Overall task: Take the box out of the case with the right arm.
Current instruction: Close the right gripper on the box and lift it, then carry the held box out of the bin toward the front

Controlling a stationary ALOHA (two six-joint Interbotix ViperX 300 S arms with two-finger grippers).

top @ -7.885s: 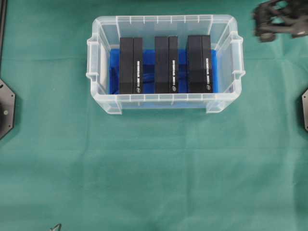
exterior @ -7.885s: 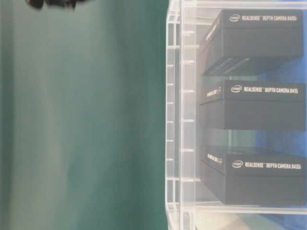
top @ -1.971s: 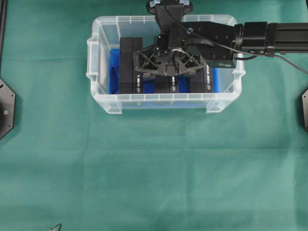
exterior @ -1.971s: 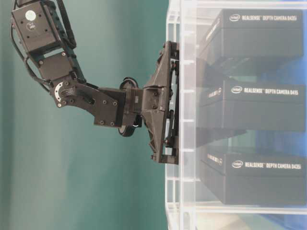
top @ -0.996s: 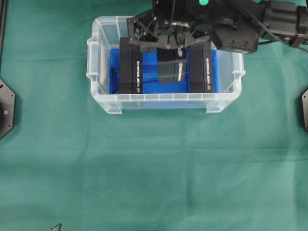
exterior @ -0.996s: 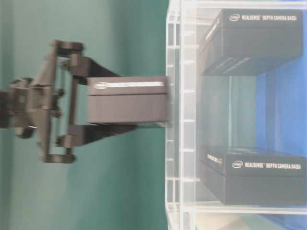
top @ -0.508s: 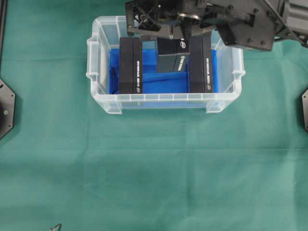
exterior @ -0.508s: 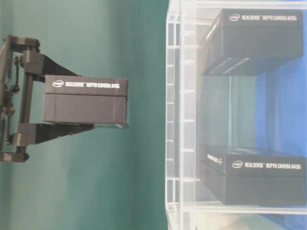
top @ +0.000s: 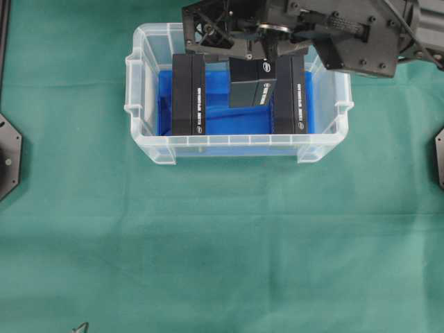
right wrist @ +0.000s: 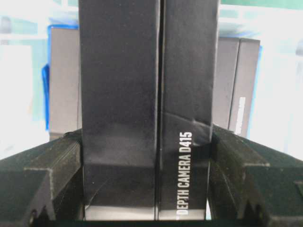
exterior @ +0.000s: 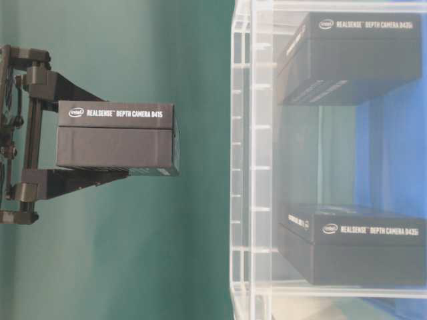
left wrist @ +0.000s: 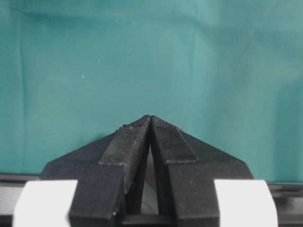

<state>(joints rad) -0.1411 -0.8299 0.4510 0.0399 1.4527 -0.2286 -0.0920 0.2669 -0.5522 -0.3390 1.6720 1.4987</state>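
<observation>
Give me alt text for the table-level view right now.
The right arm's jaws clamp a black box labelled as a depth camera, holding it in the air clear of the case. Two more black boxes remain inside the clear case over its blue lining.

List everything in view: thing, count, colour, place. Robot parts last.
case: one, clear with a blue bottom, upper middle of the green cloth.
boxes in the case: two, black, one at the left end, one at the right end; the middle slot shows bare blue.
held box: one, black, white "DEPTH CAMERA D415" lettering, above the case, clear of its rim.
cloth: one, green, covers the table.
dark mounts: two, black, at the left and right edges of the overhead view.
right gripper: black, clamped on the held box's two sides.
left gripper: black, tips together, over bare cloth.
</observation>
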